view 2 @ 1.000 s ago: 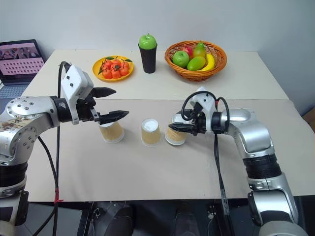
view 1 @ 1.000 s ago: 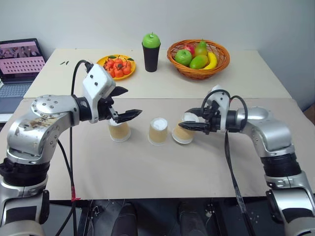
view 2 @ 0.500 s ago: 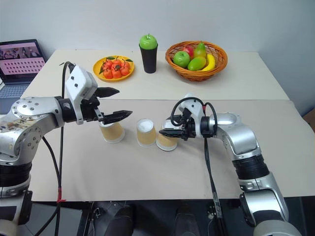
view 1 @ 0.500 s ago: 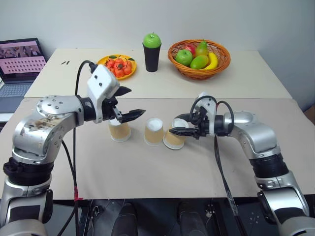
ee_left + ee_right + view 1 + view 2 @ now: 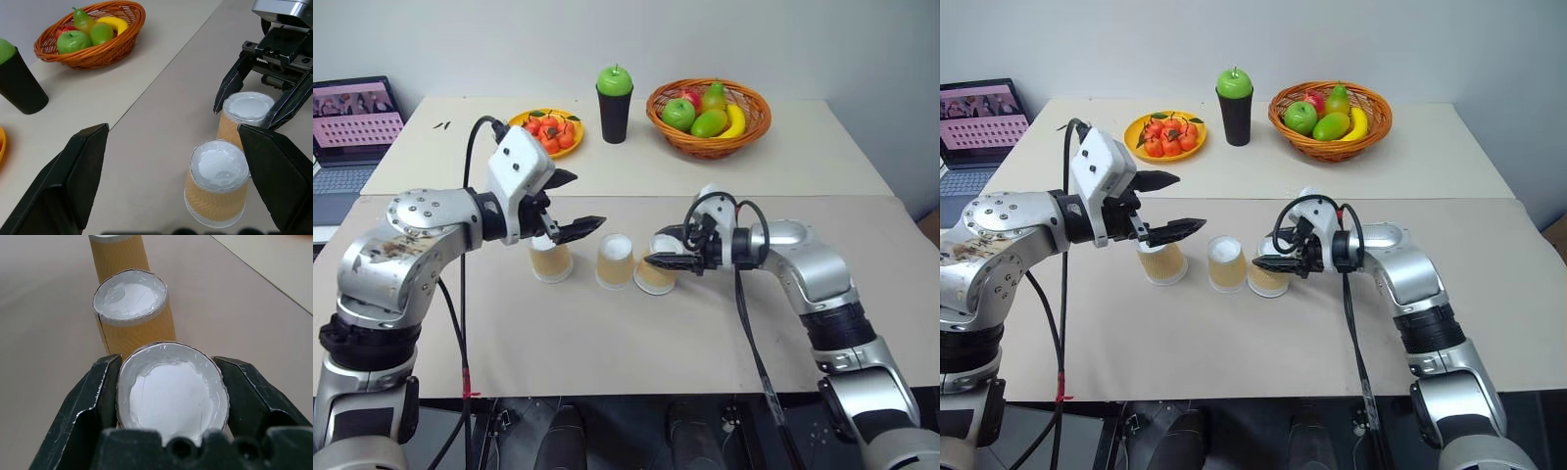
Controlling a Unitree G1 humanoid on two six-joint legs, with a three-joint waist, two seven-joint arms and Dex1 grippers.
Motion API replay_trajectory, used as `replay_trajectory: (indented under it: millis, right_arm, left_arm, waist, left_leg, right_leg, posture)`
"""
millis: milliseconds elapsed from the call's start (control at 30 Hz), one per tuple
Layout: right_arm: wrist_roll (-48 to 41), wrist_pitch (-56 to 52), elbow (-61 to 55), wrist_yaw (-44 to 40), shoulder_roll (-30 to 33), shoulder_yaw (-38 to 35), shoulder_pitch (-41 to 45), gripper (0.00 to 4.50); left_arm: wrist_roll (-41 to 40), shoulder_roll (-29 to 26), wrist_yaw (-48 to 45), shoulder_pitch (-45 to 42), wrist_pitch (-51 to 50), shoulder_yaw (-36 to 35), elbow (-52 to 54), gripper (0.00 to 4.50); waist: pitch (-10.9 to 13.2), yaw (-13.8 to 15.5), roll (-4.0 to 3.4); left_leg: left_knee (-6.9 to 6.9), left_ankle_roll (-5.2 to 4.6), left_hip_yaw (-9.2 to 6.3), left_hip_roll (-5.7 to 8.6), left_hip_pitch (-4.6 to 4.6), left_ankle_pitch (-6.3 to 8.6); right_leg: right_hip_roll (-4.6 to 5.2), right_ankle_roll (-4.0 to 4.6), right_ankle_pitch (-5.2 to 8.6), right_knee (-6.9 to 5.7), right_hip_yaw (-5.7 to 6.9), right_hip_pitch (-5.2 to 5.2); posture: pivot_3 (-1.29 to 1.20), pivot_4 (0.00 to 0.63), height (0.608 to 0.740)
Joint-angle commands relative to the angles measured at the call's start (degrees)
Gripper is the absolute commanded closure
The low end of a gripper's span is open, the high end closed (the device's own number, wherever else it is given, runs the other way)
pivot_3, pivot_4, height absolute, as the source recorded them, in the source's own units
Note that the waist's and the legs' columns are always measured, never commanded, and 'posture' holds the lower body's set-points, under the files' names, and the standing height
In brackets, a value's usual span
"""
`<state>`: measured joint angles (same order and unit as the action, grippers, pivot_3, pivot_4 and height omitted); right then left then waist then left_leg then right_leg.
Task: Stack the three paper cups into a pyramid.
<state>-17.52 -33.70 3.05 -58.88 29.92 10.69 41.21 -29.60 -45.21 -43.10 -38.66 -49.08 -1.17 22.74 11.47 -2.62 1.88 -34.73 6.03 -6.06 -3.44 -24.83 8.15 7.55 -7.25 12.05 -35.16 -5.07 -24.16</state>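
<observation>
Cups in a row | your right gripper [image 5: 658,252] straddles the right cup [image 5: 655,275], fingers closed on its sides | middle cup [image 5: 615,261] touching on its left | left gripper [image 5: 570,206] open above the left cup [image 5: 551,261]

Three tan paper cups in a row on the near table: left cup [image 5: 551,261], middle cup [image 5: 615,261], right cup [image 5: 656,274]. One black cup [image 5: 614,115] with one green apple [image 5: 615,80] on top. One wicker basket [image 5: 744,126] holding one green apple [image 5: 678,114], one red apple partly hidden behind it, one pear [image 5: 714,95], one banana [image 5: 734,119], one mango-like fruit [image 5: 708,123]. One yellow plate [image 5: 520,123] with a pile of small red-orange fruits, too bunched to count. One laptop [image 5: 348,122]. Two tables pushed together. Two robot grippers: left gripper [image 5: 570,204], right gripper [image 5: 664,249]
</observation>
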Motion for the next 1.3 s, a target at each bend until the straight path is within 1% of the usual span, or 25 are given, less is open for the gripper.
replay_trajectory:
  millis: [33,300,333,400,433,467,533,567,633,700,767,833,900,967,1067,1133,1233,1267,1300]
  right_arm:
    - [-0.94,1.73,-1.84,0.06,-0.49,-1.63,2.0,0.01]
    - [-5.35,-2.66,-7.01,-0.45,0.73,-4.59,4.28,0.01]
    - [-8.75,-5.29,-8.71,-0.74,0.68,-6.52,4.95,0.01]
    - [-21.01,-13.86,-11.3,0.49,-0.06,-14.79,9.11,0.01]
    - [-24.95,-16.63,-11.95,1.17,0.0,-17.58,10.58,0.01]
    - [-27.69,-18.59,-12.6,0.78,1.37,-19.43,11.38,0.01]
    - [-29.94,-20.49,-13.54,0.13,3.68,-20.72,11.63,0.01]
    - [-29.64,-20.45,-14.03,-1.15,5.96,-20.32,11.43,0.01]
    - [-27.82,-19.02,-14.61,-4.38,10.64,-18.33,10.61,0.01]
    - [-27.43,-18.99,-14.36,-6.68,13.91,-16.71,10.06,0.01]
    - [-24.77,-16.4,-13.57,-11.22,18.59,-14.06,8.39,0.01]
    - [-21.38,-13.02,-11.59,-14.29,21.92,-11.89,7.28,0.01]
    - [-18.96,-10.25,-9.15,-15.91,23.55,-10.62,6.99,0.01]
    - [-16.04,-7.59,-6.02,-17.28,24.91,-9.51,6.91,0.01]
    - [-13.69,-5.45,-3.15,-18.3,25.37,-8.82,7.11,0.01]
    - [-11.93,-4.07,-1.31,-18.22,25.24,-8.49,7.08,0.01]
    - [-9.3,-1.91,1.2,-17.92,24.78,-7.58,6.84,0.01]
    - [-8.55,-1.5,1.98,-17.7,24.46,-7.33,6.91,0.01]
    - [-7.84,-1.18,2.63,-17.61,24.3,-7.12,7.15,0.01]
  left_arm:
    - [-0.37,-0.5,0.64,-1.66,-0.31,-1.42,1.89,0.0]
    - [-0.1,-0.44,0.48,-1.56,0.31,-1.06,1.5,0.0]
    - [-0.08,-0.42,0.46,-1.56,0.36,-1.03,1.45,0.0]
    - [0.08,-0.53,0.24,-1.47,0.73,-1.13,0.94,0.0]
    - [0.17,-0.61,0.16,-1.41,0.87,-1.17,0.76,0.0]
    - [0.04,-0.89,0.33,-0.91,0.6,-1.9,0.67,0.0]
    - [-0.25,-1.35,0.66,-0.06,0.04,-3.11,0.83,0.0]
    - [-0.49,-1.88,0.94,1.15,-0.21,-4.66,1.08,0.0]
    - [-1.12,-0.94,3.75,3.61,-1.35,-8.95,0.66,0.0]
    - [0.02,-1.12,5.38,6.33,-1.08,-10.64,0.87,0.0]
    - [0.26,-1.66,5.86,12.35,-0.89,-13.93,3.37,0.0]
    - [0.03,-1.53,6.75,17.16,-0.61,-17.62,5.57,0.0]
    - [-0.19,-1.05,8.25,19.67,-0.36,-20.36,7.24,0.0]
    - [-1.39,0.64,10.87,22.41,-1.04,-24.87,9.97,0.0]
    - [-3.11,2.68,13.46,24.94,-2.12,-28.83,13.0,0.0]
    - [-4.47,5.83,16.96,26.8,-3.57,-31.27,15.2,0.0]
    - [-3.14,10.01,20.63,32.26,-3.29,-30.67,18.25,0.0]
    - [-0.57,10.48,20.3,36.76,-0.67,-28.65,19.78,0.0]
    - [-0.16,12.84,20.44,40.47,1.31,-28.49,20.78,0.0]
  waist:
    - [0.0,-0.01,0.0]
    - [0.0,0.02,0.0]
    - [0.0,0.03,0.0]
    - [0.01,0.03,0.0]
    - [0.03,0.03,-0.03]
    - [0.02,0.02,-0.03]
    - [0.01,0.09,-0.01]
    - [-0.03,0.14,0.05]
    - [-0.04,0.11,0.08]
    - [-0.04,-0.01,0.07]
    - [-0.04,-0.26,0.07]
    - [-0.04,-0.36,0.07]
    - [-0.04,-0.25,0.07]
    - [-0.04,-0.09,0.07]
    - [-0.04,0.04,0.08]
    - [-0.04,0.11,0.07]
    - [-0.04,0.1,0.08]
    - [-0.04,0.07,0.08]
    - [-0.05,-0.1,0.08]
  left_leg:
    - [0.0,0.0,0.0,0.0,0.0,0.0]
    - [0.01,0.0,0.0,0.0,0.0,0.0]
    - [0.01,0.0,0.0,0.0,0.0,0.0]
    - [0.01,0.0,0.0,0.0,0.0,0.0]
    - [0.01,0.0,0.0,0.0,-0.02,0.0]
    - [0.0,0.0,0.0,0.0,-0.04,0.0]
    - [0.02,0.0,-0.04,0.0,-0.03,0.0]
    - [0.06,-0.01,-0.05,-0.01,0.0,0.01]
    - [0.08,-0.05,-0.06,-0.01,0.02,0.04]
    - [0.07,-0.05,-0.05,0.0,0.0,0.04]
    - [0.07,-0.06,-0.05,-0.01,0.0,0.04]
    - [0.07,-0.06,-0.04,-0.01,0.01,0.04]
    - [0.06,-0.07,-0.03,-0.01,-0.02,0.05]
    - [0.02,-0.06,-0.03,-0.02,-0.04,0.05]
    - [-0.05,-0.06,-0.03,-0.02,-0.03,0.05]
    - [-0.03,-0.06,-0.03,-0.02,-0.02,0.05]
    - [-0.04,-0.06,-0.03,-0.01,-0.02,0.05]
    - [-0.04,-0.06,-0.03,-0.01,-0.02,0.05]
    - [-0.03,-0.06,-0.03,-0.01,-0.04,0.05]
  right_leg:
    - [0.0,0.0,0.0,0.0,0.0,0.0]
    - [0.0,0.0,0.0,-0.01,0.0,-0.01]
    - [0.0,0.0,0.0,-0.01,0.0,-0.01]
    - [0.0,0.02,-0.01,-0.01,0.0,0.0]
    - [0.0,0.11,-0.07,-0.02,0.0,-0.02]
    - [0.0,0.21,-0.13,-0.04,0.0,-0.04]
    - [0.0,0.28,-0.16,-0.05,0.01,-0.03]
    - [0.0,0.29,-0.13,-0.03,0.04,0.01]
    - [0.0,0.29,-0.09,0.01,0.05,0.04]
    - [0.0,0.19,-0.03,0.03,0.04,0.01]
    - [0.0,0.1,0.03,-0.03,0.03,-0.04]
    - [0.0,0.12,0.03,0.0,0.02,-0.02]
    - [0.0,0.12,0.04,0.02,0.02,-0.06]
    - [0.0,0.03,0.08,0.01,0.03,-0.09]
    - [0.0,0.01,0.09,0.02,0.03,-0.03]
    - [0.0,0.01,0.08,0.02,0.03,-0.02]
    - [0.0,0.06,0.05,0.04,0.03,0.01]
    - [0.0,0.09,0.03,0.03,0.03,-0.01]
    - [0.0,0.18,-0.02,0.03,0.03,-0.04]
  posture:
    - [0.0,0.15,0.737]
    - [0.0,0.15,0.737]
    - [0.0,0.15,0.737]
    - [0.0,0.15,0.737]
    - [0.0,0.15,0.737]
    - [0.0,0.15,0.737]
    - [0.0,0.15,0.737]
    - [0.0,0.15,0.737]
    - [0.0,0.15,0.737]
    - [0.0,0.15,0.737]
    - [0.0,0.15,0.737]
    - [0.0,0.15,0.737]
    - [0.0,0.15,0.737]
    - [0.0,0.15,0.737]
    - [0.0,0.15,0.737]
    - [0.0,0.15,0.737]
    - [0.0,0.15,0.737]
    - [0.0,0.15,0.737]
    - [0.0,0.15,0.737]
